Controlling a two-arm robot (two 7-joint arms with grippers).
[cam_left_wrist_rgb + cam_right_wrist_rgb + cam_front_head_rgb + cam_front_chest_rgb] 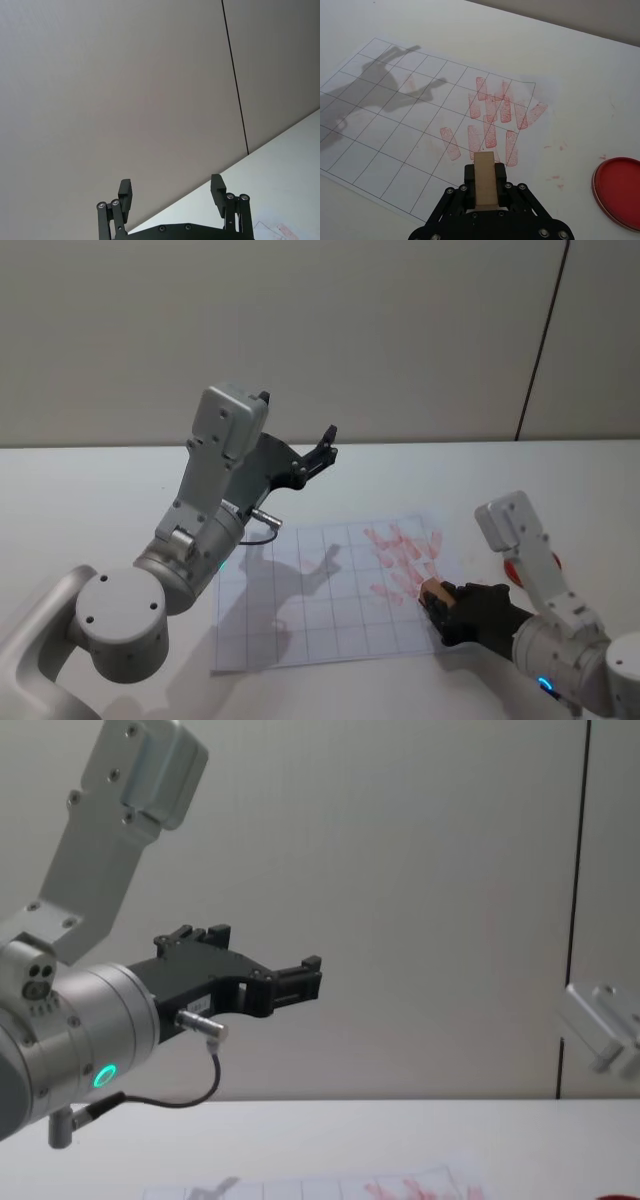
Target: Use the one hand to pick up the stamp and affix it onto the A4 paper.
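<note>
White table (90,480), right gripper (441,602) clamping the stamp (485,176) at near right edge of the A4 paper (320,605), left gripper (172,192) hovering raised, jaws spread wide.

Matt wooden stamp (485,179) — smooth A4 paper (395,150)

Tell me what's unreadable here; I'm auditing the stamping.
Stamp, inked face: right wrist view, turned away in the right gripper.
Whether it touches the A4 paper: head view, too small.
Red dish: cut by right wrist view's edge.
Left gripper, raised, open: body cut off, left wrist view.
</note>
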